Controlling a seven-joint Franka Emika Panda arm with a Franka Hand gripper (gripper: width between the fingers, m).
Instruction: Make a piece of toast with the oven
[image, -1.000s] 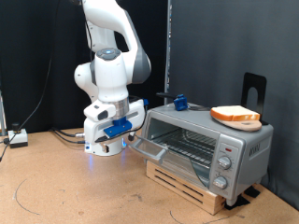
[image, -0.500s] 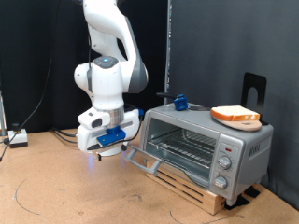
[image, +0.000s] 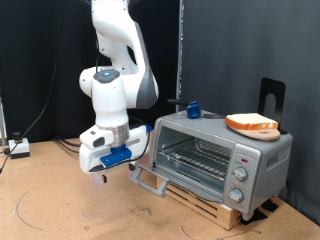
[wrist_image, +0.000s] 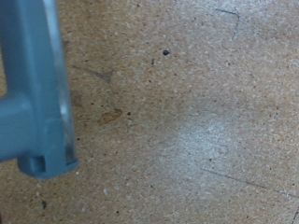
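Golden-crusted, pale piece of toast (image: 252, 123) lies atop the silver oven (image: 215, 152), door down; gripper (image: 110, 160) fully open.

A grey-blue oven door handle (wrist_image: 37, 89) is seen over a speckled brown particle-board surface (wrist_image: 187, 112), with a dark speck (wrist_image: 165, 52) beyond it.

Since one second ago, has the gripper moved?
Yes. The gripper has moved toward the exterior view's left and bottom, away from the oven, drawing its door open.
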